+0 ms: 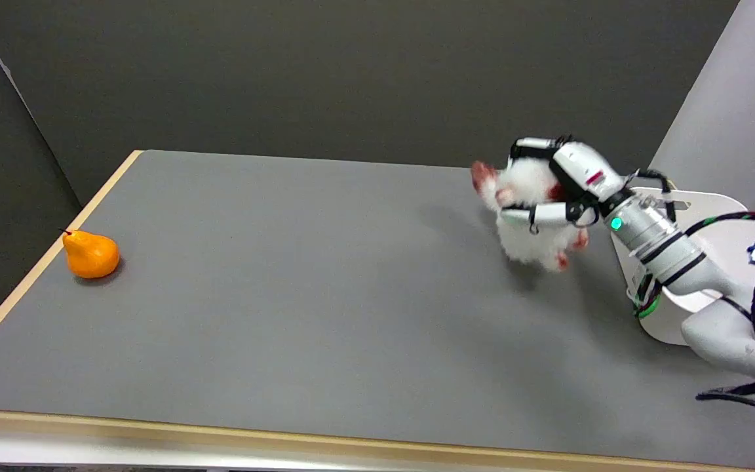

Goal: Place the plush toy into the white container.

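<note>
The right hand (558,187) was seen above the far right part of the table, its black-and-white fingers (535,214) wrapped round a white plush toy (527,196); the toy was clamped between an upper finger across its top and a lower one across its middle, so the grip was closed on it; the toy was held clear of the grey table (299,288), and a soft shadow was cast on the surface beneath and to the left of it; red patches were shown at the toy's upper left end and at its lower right, though what parts of the animal they marked could not be told, the picture being blurred there. The white container (712,216) was set at the table's right edge, just beside the toy and partly hidden behind the white forearm (662,239), on which a small green light was lit; the toy was still outside the container, to its left. An orange toy pear (91,254) was lying well apart, near the table's left, wood-trimmed edge; dark panels were stood behind the table.
</note>
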`<state>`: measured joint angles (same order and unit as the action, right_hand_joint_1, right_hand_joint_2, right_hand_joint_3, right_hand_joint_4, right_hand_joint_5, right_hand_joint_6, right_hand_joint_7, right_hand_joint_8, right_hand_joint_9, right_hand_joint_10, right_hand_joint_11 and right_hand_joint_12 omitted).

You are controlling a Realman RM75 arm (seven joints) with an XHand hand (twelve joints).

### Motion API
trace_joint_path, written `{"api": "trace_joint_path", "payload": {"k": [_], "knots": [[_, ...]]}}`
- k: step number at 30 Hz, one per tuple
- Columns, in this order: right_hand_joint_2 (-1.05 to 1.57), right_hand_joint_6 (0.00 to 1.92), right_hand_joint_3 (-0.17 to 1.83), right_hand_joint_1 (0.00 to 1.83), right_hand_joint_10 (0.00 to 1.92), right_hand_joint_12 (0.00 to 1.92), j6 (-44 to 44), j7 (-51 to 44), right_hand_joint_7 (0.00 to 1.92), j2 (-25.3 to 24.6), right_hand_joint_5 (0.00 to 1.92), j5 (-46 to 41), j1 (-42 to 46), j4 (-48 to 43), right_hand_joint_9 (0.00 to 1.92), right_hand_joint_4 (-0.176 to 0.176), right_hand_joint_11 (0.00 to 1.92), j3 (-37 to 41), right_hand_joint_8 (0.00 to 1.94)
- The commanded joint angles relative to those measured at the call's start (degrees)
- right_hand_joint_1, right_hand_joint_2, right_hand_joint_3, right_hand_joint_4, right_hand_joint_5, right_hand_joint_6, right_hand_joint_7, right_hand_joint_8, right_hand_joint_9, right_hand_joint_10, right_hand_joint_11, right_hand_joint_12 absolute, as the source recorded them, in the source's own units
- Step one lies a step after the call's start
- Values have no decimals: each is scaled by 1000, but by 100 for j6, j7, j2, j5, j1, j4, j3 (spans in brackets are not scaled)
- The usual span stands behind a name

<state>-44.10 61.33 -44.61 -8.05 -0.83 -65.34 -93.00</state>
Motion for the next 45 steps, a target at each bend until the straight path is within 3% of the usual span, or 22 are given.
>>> {"api": "trace_joint_path", "payload": {"k": [1, 12, 22, 32, 40, 45], "knots": [[1111, 1644, 281, 1325, 1430, 1787, 144, -1311, 758, 84, 601, -38, -22, -1414, 767, -118, 850, 1570, 1354], [1121, 1649, 268, 1324, 1441, 1799, 511, -1834, 755, 67, 592, 5, 135, -1775, 760, -120, 855, 2588, 1353], [1120, 1649, 267, 1324, 1442, 1803, 1545, -2788, 754, -437, 594, -445, 1391, -1361, 761, -119, 842, 3532, 1350], [1096, 1633, 306, 1326, 1448, 1796, 1050, -2940, 744, -932, 627, -1601, 2055, -53, 776, -116, 824, 3479, 1333], [1094, 1631, 308, 1326, 1447, 1781, 870, -2940, 747, -962, 629, -2159, 2069, 627, 775, -115, 827, 3064, 1333], [1122, 1631, 259, 1323, 1441, 1779, 45, -2876, 753, -905, 603, -2706, 1950, 795, 767, -113, 831, 2557, 1353]]}}
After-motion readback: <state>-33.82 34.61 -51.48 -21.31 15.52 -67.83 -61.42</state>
